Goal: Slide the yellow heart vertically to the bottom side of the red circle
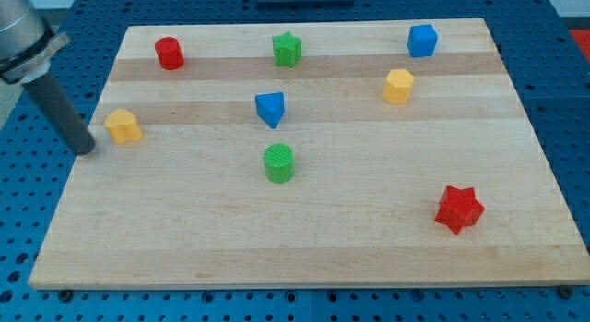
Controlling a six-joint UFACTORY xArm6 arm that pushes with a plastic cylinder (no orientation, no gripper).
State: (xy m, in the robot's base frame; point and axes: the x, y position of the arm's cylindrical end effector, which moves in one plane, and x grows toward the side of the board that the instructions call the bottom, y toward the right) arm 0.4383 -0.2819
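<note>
The yellow heart (123, 125) lies near the board's left edge, in the view's upper left. The red circle (169, 53) stands above it and a little to the right, near the board's top edge. My tip (85, 149) rests at the board's left edge, just left of and slightly below the yellow heart, with a small gap between them. The dark rod slants up to the view's top left corner.
On the wooden board (304, 248) also lie a green star (288, 49), a blue cube (422, 41), a yellow hexagon (398, 86), a blue triangle (270, 109), a green circle (279, 163) and a red star (458, 208).
</note>
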